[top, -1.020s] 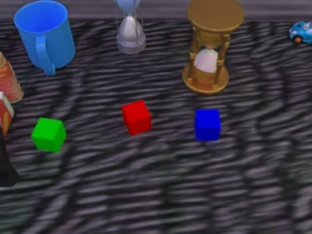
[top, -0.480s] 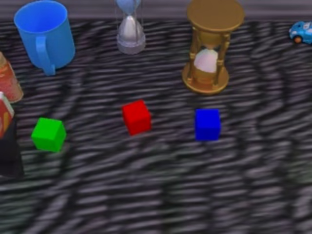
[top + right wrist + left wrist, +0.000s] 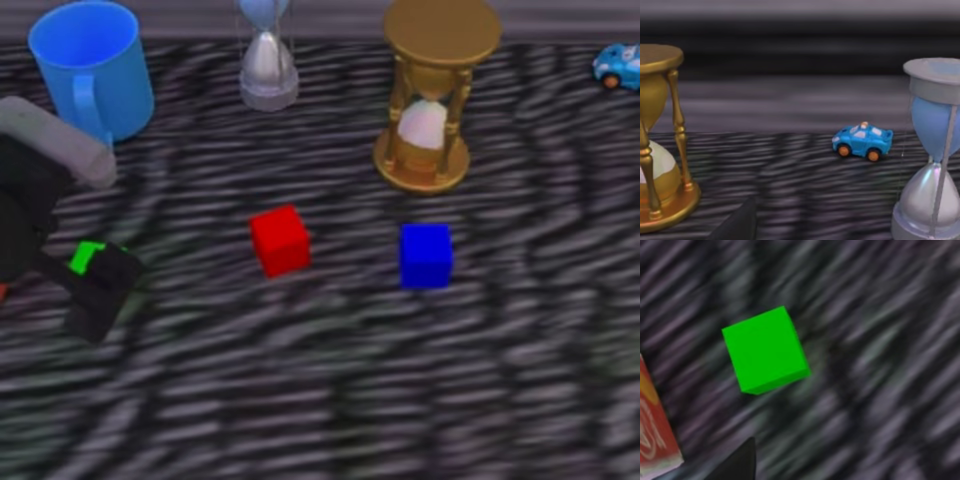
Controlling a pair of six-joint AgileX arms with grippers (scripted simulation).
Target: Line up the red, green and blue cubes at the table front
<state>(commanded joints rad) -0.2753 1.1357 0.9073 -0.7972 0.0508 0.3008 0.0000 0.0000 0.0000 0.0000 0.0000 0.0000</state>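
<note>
Left gripper (image 3: 100,280) above the green cube (image 3: 86,256) at the table's left side.

From above, the left arm reaches in from the left edge and its dark gripper covers most of the green cube, leaving only a sliver of green showing at the gripper's upper left. The left wrist view looks straight down on the whole cube (image 3: 765,350) lying untouched on the table (image 3: 880,390), with one dark fingertip (image 3: 737,465) near it but apart; whether the fingers are spread or closed cannot be told. The red cube (image 3: 280,240) sits near the table's middle and the blue cube (image 3: 426,255) to its right, both well apart from the gripper. The right gripper is out of the top view, and its state cannot be told.
</note>
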